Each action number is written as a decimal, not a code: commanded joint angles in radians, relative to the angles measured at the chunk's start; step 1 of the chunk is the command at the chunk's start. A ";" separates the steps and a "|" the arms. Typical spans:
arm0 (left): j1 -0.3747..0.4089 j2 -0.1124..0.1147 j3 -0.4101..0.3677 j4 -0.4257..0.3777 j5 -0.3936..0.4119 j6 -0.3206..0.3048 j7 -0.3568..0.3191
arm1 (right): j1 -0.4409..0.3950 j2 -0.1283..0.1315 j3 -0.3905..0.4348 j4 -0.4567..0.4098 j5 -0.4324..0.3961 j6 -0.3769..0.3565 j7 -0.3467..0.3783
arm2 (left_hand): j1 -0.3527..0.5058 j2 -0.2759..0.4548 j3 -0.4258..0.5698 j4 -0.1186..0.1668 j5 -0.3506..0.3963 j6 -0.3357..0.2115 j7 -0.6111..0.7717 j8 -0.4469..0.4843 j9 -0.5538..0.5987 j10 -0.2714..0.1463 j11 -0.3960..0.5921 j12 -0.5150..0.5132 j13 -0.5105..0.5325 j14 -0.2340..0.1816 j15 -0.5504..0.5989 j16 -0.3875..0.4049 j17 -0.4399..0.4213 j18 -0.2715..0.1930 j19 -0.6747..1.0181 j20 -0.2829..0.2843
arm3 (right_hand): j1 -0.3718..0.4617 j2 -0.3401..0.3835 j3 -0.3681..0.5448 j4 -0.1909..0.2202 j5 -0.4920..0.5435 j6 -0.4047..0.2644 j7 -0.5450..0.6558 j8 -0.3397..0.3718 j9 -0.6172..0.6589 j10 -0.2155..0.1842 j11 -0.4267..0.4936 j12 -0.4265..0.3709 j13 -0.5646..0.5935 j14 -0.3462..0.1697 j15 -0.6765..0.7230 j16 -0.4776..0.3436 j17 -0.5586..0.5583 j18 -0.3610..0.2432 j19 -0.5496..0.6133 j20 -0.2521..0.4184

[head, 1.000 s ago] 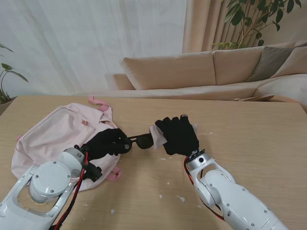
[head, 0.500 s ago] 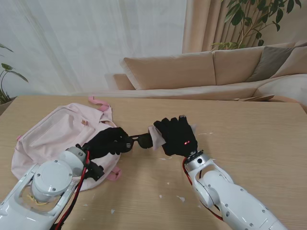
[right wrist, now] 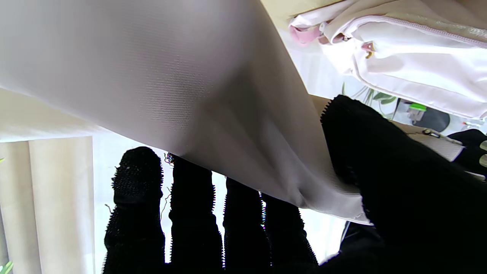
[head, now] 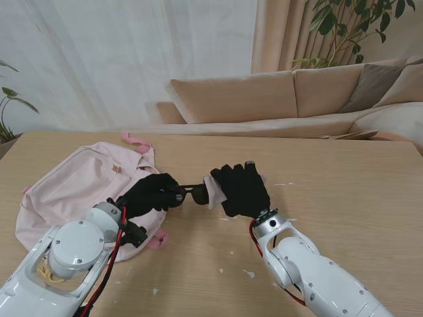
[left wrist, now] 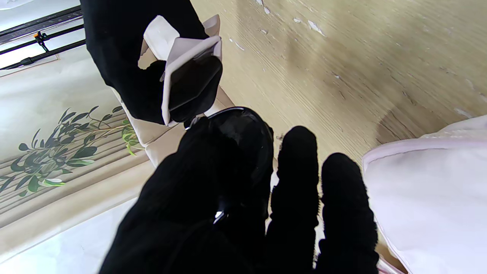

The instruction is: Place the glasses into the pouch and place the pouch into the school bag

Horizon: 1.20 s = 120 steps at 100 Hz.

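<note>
My left hand (head: 152, 193) is shut on dark sunglasses (head: 192, 194), held well above the table. One lens (left wrist: 243, 133) shows past my thumb in the left wrist view. My right hand (head: 240, 189) is shut on a pale pink pouch (head: 217, 188), its open mouth (left wrist: 192, 76) facing the glasses; the far end of the glasses sits at or just inside that mouth. The pouch fabric (right wrist: 190, 106) covers the upper left part of the right wrist view. The pink school bag (head: 79, 188) lies flat on the table at my left, under my left arm.
Pink bag straps (head: 135, 142) stick out at the bag's far end. Small white scraps (head: 249, 273) dot the wooden table (head: 344, 191) near me. A beige sofa (head: 277, 99) and curtains stand beyond the table's far edge.
My right hand has shifted slightly left with the pouch, closing the gap to the glasses. My left hand has edged a little farther from me.
</note>
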<state>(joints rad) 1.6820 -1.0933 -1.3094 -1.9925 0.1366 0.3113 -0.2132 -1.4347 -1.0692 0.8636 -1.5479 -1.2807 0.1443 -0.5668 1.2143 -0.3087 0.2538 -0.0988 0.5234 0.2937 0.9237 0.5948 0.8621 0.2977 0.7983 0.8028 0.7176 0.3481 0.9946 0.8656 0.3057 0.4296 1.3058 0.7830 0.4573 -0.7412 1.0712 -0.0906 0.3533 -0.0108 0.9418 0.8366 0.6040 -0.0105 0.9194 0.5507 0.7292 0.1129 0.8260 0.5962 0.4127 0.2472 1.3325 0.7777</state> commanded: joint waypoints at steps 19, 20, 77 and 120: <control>0.003 -0.014 0.007 0.000 -0.016 -0.017 0.005 | -0.002 -0.009 -0.013 -0.008 0.012 0.000 0.022 | 0.077 0.083 0.106 0.014 -0.006 -0.075 0.130 0.032 0.064 -0.026 0.060 -0.001 0.025 0.009 0.027 0.011 0.008 0.023 0.034 0.026 | -0.034 0.037 -0.004 0.009 0.006 0.001 0.001 0.001 0.009 0.004 0.005 0.007 0.005 -0.007 0.020 0.021 0.002 -0.008 0.022 0.017; 0.003 -0.015 0.008 0.000 -0.016 -0.018 0.006 | -0.002 -0.009 -0.013 -0.008 0.013 0.000 0.023 | 0.077 0.083 0.106 0.014 -0.006 -0.075 0.130 0.033 0.064 -0.027 0.060 -0.001 0.025 0.009 0.027 0.011 0.008 0.023 0.034 0.026 | -0.036 0.039 -0.005 0.009 0.007 0.002 0.001 0.001 0.008 0.005 0.004 0.006 0.005 -0.007 0.020 0.021 0.002 -0.008 0.022 0.017; -0.007 -0.023 0.030 0.012 -0.027 -0.044 0.037 | 0.011 -0.023 -0.037 -0.010 0.060 -0.006 0.021 | 0.077 0.080 0.122 0.015 -0.005 -0.082 0.135 0.060 0.064 -0.034 0.064 0.003 0.024 0.010 0.027 0.013 0.006 0.024 0.033 0.025 | -0.089 0.080 -0.070 0.016 0.003 0.032 -0.028 -0.007 -0.005 0.024 -0.003 0.005 -0.001 0.002 0.020 0.025 0.001 -0.001 0.027 0.026; -0.022 -0.022 0.054 0.010 0.000 -0.028 0.040 | 0.040 -0.027 -0.072 -0.005 0.060 -0.002 0.012 | 0.077 0.081 0.118 0.015 -0.005 -0.082 0.125 0.064 0.064 -0.029 0.060 0.004 0.026 0.009 0.025 0.013 0.007 0.024 0.034 0.025 | -0.083 0.076 -0.066 0.019 0.001 0.030 -0.034 -0.007 -0.011 0.024 -0.006 0.003 -0.004 0.000 0.017 0.026 0.001 -0.003 0.027 0.027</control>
<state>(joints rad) 1.6585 -1.1078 -1.2631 -1.9720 0.1363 0.2775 -0.1534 -1.3997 -1.0872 0.8006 -1.5461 -1.2156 0.1441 -0.5637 1.2130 -0.3087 0.2629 -0.0988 0.5251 0.3056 0.9876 0.6476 0.8621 0.2984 0.8127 0.8005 0.7184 0.3489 0.9948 0.8656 0.3064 0.4305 1.3060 0.7831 0.3881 -0.6923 0.9814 -0.0879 0.3533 0.0431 0.9187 0.8365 0.6040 0.0044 0.9168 0.5510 0.7292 0.1126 0.8263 0.5994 0.4127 0.2472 1.3324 0.7908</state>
